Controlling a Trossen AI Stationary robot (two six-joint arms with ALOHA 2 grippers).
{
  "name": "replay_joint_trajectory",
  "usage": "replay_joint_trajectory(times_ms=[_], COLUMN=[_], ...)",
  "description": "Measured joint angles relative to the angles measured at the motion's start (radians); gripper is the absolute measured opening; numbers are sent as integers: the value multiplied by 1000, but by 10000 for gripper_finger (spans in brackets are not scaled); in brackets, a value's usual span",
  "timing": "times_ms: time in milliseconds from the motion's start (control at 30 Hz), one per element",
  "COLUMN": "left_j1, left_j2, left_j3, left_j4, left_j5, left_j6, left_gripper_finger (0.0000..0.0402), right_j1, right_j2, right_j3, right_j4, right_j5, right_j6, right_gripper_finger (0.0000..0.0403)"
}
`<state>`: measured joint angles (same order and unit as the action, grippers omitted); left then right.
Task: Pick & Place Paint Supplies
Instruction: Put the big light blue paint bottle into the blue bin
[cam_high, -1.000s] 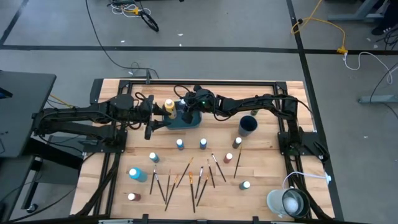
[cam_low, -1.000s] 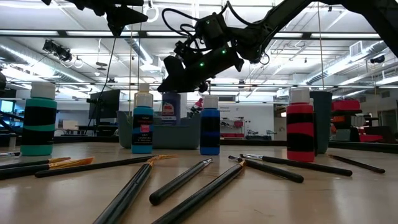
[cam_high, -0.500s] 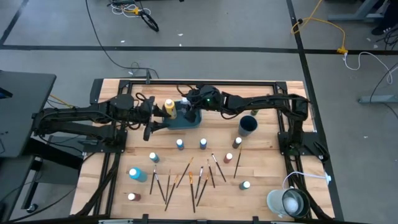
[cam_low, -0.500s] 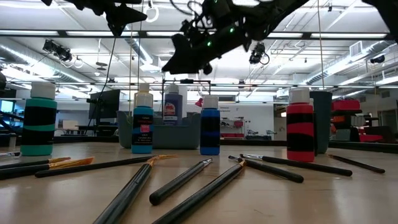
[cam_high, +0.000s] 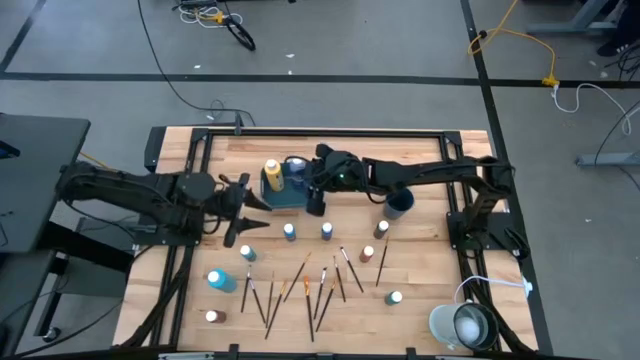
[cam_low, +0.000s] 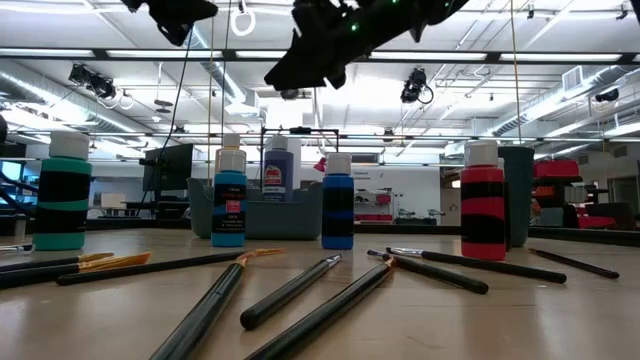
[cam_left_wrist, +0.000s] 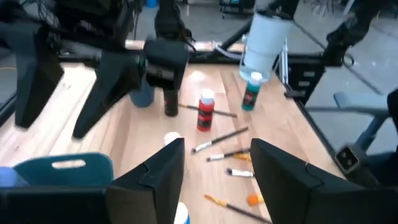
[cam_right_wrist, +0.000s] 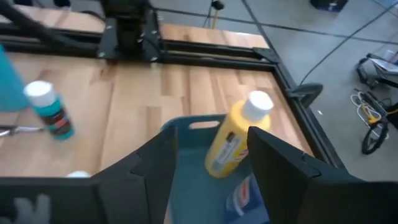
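The teal tray (cam_high: 288, 195) holds a yellow bottle (cam_right_wrist: 231, 138), which stands upright, and a blue-purple bottle (cam_low: 276, 172). Several more bottles, such as the red one (cam_low: 482, 205) and the teal one (cam_right_wrist: 51, 111), stand on the table. Several thin brushes (cam_high: 300, 285) lie toward the near edge. My right gripper (cam_high: 314, 198) hovers open above the tray's right end, holding nothing. My left gripper (cam_high: 250, 214) hangs open left of the tray, above the table, and it holds nothing either (cam_left_wrist: 214, 168).
A dark blue cup (cam_high: 398, 201) stands to the right of the tray. A pale jug (cam_high: 462, 325) sits at the near right corner. Black frame rails run along the table's far (cam_high: 320, 133) and side edges.
My right gripper has risen well above the tray and shifted a little toward the table's near edge; the blue-purple bottle stays standing in the tray. My left gripper has swung from beside the yellow bottle toward the near edge.
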<state>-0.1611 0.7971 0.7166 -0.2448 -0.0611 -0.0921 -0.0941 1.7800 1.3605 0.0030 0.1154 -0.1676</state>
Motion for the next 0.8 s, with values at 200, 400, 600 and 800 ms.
replay_joint_trajectory(times_ms=[200, 400, 600, 800], left_j1=[-129, -244, -378, -489], left_j2=[0, 1, 1, 1], left_j3=[0, 0, 0, 0], left_j4=[-37, -61, -62, -82], left_j5=[-22, 74, 136, 133], left_j6=[-68, -135, -75, 2], left_gripper_finger=[170, 165, 165, 165], right_j1=[34, 51, 60, 63], right_j2=[-12, -12, -12, -12], right_j3=[0, 0, 0, 0], right_j4=[-43, -41, -41, -41], right_j5=[0, 0, 0, 0], right_j6=[-2, -9, -8, -4], right_gripper_finger=[192, 191, 191, 191])
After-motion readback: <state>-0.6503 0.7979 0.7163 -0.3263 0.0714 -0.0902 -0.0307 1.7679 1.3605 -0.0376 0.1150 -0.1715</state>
